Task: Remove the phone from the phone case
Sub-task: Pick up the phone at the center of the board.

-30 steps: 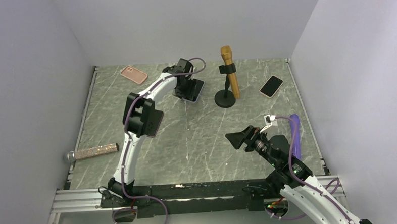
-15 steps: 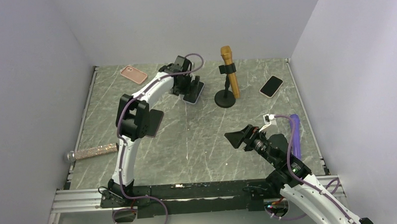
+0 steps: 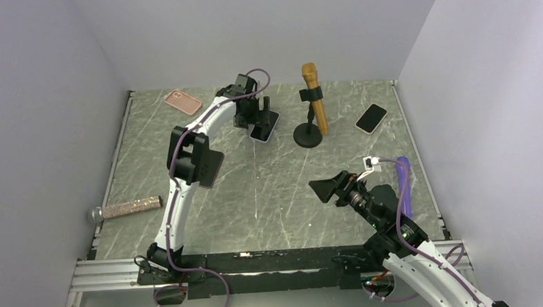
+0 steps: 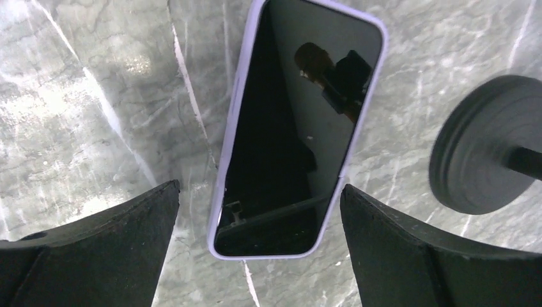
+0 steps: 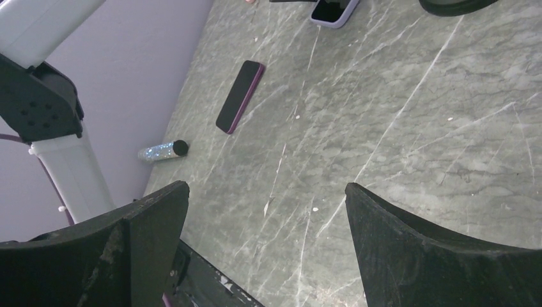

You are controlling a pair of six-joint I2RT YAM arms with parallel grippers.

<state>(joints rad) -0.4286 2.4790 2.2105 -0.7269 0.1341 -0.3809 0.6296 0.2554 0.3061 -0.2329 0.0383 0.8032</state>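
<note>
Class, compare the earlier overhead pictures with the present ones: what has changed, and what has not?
The left gripper opened and let go of the lavender-cased phone, which now lies flat between its fingers. The right gripper and microphone stand stayed put.

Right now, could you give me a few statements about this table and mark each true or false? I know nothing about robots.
1. The left end effector is open above the phone. True.
2. The phone is out of its lavender case. False: it sits inside the case.
3. The gold microphone lies flat on the table. False: its stand holds it up.
4. The right end effector holds nothing. True.
</note>
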